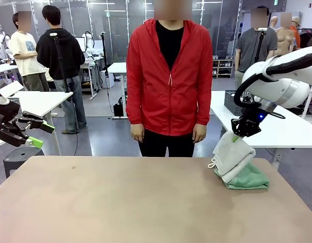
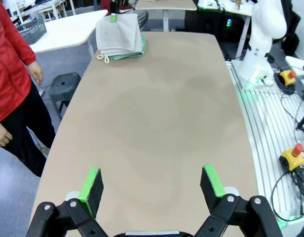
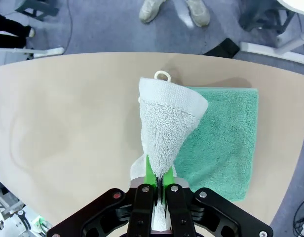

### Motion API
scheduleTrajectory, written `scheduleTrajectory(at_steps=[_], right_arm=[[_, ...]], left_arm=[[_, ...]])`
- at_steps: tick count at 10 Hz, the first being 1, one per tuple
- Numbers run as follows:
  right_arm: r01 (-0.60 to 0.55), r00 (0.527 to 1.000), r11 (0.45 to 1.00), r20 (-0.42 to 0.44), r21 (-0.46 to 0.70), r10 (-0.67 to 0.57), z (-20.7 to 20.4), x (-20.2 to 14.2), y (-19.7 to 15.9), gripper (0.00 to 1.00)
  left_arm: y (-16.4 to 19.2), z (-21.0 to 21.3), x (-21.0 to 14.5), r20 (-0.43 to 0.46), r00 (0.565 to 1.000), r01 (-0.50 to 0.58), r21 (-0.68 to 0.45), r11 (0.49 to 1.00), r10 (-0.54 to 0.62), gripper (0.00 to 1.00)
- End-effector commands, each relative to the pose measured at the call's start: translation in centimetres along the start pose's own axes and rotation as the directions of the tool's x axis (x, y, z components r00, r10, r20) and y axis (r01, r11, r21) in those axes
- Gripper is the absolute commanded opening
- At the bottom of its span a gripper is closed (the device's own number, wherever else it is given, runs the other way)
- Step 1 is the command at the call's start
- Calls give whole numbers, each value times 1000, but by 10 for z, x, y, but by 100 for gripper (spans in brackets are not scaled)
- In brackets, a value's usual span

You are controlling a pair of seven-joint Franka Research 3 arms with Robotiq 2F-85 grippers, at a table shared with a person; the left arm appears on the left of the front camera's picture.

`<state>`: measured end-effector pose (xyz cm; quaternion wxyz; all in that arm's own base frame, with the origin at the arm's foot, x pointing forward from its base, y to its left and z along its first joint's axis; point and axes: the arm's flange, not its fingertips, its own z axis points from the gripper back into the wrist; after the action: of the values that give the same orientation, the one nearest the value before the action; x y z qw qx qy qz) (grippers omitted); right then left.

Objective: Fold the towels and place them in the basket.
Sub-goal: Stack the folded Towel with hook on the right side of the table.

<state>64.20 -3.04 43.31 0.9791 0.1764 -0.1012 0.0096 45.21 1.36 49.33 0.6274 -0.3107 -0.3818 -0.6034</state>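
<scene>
The right gripper [image 1: 240,135] was clamped on an edge of the cream-white terry-cloth hand towel [image 1: 232,155], its green-padded fingers [image 3: 150,174] pressed together with the cloth pinched between them. The towel hung in a taper from the grip, its lower end and corner loop [image 3: 162,75] resting at the far right part of the light brown tabletop [image 1: 135,202]. Beneath it lay the mint green terry-cloth towel [image 1: 249,179], folded flat and close to the table's right edge.

The step in hand appeared to be laying the folded cream-white towel on the green one. To do it well, the pinched edge should be lowered smoothly and kept taut, so that the towels settle square on each other and do not bunch. The green towel underneath should not be dragged along. Release should wait until the held edge lies down on the cloth.

The left gripper [image 2: 152,185] hovered at the left end of the tabletop, fingers spread wide and grasping nothing.

A dark grey wire-mesh basket [image 1: 232,103] stood on a white side table [image 1: 277,129] beyond the far edge, at the right, well apart from both towels. A person in a red jacket [image 1: 168,76] stood at the far edge, hands down.
</scene>
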Motion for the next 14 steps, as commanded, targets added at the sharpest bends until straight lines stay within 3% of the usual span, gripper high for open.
scheduleTrajectory(at_steps=[1, 5, 9, 10, 11, 12, 13, 14], right_arm=[[-16, 1000, 995, -18, 98, 18, -4, 3, -32, 6], [61, 996, 981, -73, 185, -48, -37, 0, -97, 6], [83, 995, 971, -80, 224, -67, -51, -7, -126, 6], [84, 994, 970, -83, 227, -67, -53, -7, -128, 26], [84, 994, 971, -84, 226, -66, -54, -6, -129, 26], [86, 993, 974, -93, 211, -68, -52, -7, -129, 46], [88, 993, 978, -100, 190, -70, -50, -7, -129, 26], [96, 991, 982, -112, 162, -78, -48, -6, -129, 66]], left_arm=[[0, 1, 1, 5, 1000, 2, 0, 1000, -2, 100], [0, 1, 1, 5, 1000, 2, 0, 1000, -2, 100], [0, 1, 1, 5, 1000, 2, 0, 1000, -2, 100], [0, 1, 1, 5, 1000, 2, 0, 1000, -2, 100], [0, 1, 1, 5, 1000, 2, 0, 1000, -2, 100], [0, 1, 1, 5, 1000, 2, 0, 1000, -2, 100], [0, 1, 1, 5, 1000, 2, 0, 1000, -2, 100], [0, 1, 1, 5, 1000, 2, 0, 1000, -2, 100]])
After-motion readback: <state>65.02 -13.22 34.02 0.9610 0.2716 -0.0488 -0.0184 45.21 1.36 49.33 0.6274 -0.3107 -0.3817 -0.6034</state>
